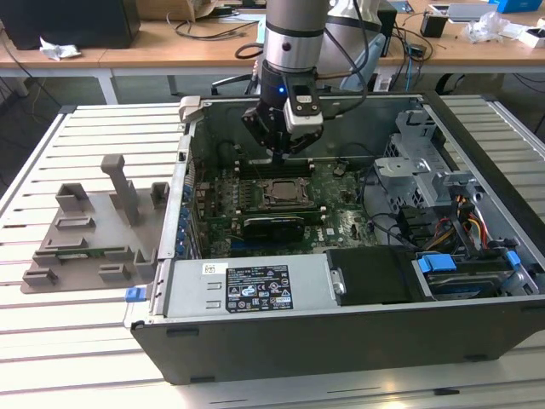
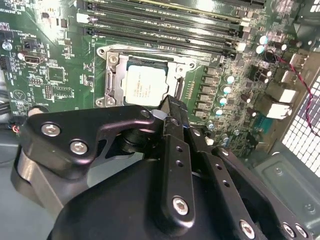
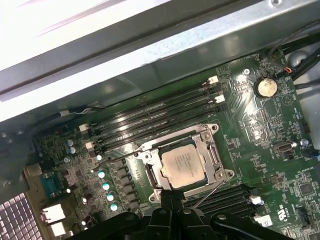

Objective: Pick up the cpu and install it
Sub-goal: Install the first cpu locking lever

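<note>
The cpu (image 3: 183, 166), a silvery square chip, lies flat inside the motherboard socket (image 3: 150, 152), ringed by the socket's metal frame. It shows in the second wrist view (image 2: 145, 85) and, small, in the exterior view (image 1: 285, 192). My gripper (image 1: 285, 146) hangs inside the open computer case, above the socket and a little toward its back edge. In both wrist views its black fingertips (image 3: 172, 197) (image 2: 171, 104) are pressed together with nothing between them, just clear of the chip's edge. A thin wire lever (image 3: 212, 190) angles out beside the socket.
Memory slots (image 3: 155, 117) run along two opposite sides of the socket. The case wall (image 1: 192, 128) rises behind and left; a drive cage (image 1: 417, 162) and cables fill the exterior view's right. A grey plastic holder tray (image 1: 85, 230) sits on the slatted table outside the case.
</note>
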You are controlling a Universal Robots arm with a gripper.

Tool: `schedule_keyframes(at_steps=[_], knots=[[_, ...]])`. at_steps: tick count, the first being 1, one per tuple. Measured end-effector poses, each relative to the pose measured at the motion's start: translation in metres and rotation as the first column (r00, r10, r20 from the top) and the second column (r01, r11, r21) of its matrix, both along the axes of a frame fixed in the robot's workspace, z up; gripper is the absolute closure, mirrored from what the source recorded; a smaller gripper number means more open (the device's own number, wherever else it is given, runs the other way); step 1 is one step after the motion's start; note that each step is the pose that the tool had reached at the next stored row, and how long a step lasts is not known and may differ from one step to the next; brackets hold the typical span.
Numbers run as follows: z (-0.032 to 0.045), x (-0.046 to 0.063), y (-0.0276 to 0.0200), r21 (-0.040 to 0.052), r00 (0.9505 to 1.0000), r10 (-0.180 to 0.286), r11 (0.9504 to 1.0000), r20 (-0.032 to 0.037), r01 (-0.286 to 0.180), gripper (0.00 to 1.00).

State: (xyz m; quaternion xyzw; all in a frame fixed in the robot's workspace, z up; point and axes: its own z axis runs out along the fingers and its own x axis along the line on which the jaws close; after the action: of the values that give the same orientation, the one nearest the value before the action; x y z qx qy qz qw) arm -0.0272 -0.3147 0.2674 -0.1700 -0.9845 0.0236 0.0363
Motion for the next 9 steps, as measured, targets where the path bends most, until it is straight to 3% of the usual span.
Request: schedule_keyframes(at_steps=[4,9], knots=[[0.0000,0.0000,0.0000,0.0000,0.9994,0.034,0.9994,0.0000,-0.034,0.89],[0.0000,0.0000,0.0000,-0.0001,0.9951,0.099,0.9951,0.0000,-0.099,0.89]])
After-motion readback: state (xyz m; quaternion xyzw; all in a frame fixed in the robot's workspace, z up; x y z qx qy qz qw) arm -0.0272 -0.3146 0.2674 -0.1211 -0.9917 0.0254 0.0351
